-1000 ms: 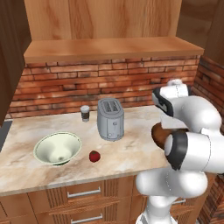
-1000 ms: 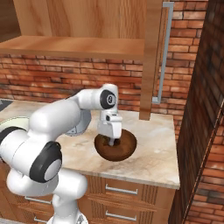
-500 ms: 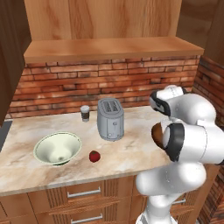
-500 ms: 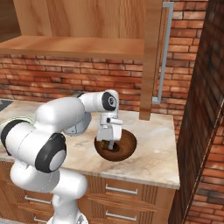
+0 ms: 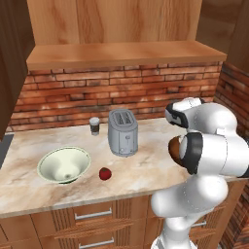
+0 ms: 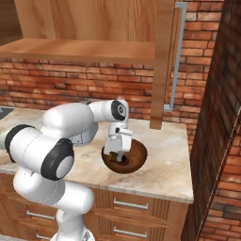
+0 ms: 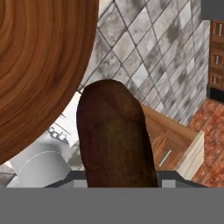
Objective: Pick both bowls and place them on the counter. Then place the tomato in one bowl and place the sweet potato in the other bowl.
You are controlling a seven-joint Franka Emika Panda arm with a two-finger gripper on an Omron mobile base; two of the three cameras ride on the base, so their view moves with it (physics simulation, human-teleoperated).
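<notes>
My gripper (image 6: 116,157) reaches down into the dark brown bowl (image 6: 134,159) on the counter (image 6: 164,172) at the right, shut on the sweet potato (image 7: 116,135). In the hand view the dark brown oblong sweet potato stands between the fingers, with the bowl's wood-grain surface (image 7: 39,65) close at the upper left. My arm hides most of the brown bowl (image 5: 172,148) in the left base view. The white and green bowl (image 5: 64,165) sits upright on the counter's left part, and the red tomato (image 5: 104,173) lies on the counter just to its right.
A grey toaster (image 5: 122,132) stands at mid-counter with a small dark shaker (image 5: 94,126) to its left by the brick wall. A wooden cabinet with a long metal handle (image 6: 173,61) hangs above the brown bowl. A brick side wall (image 6: 216,117) bounds the counter's right end.
The arm's elbow has swung higher. The hand has stayed over the brown bowl, sinking slightly, with the grip unchanged.
</notes>
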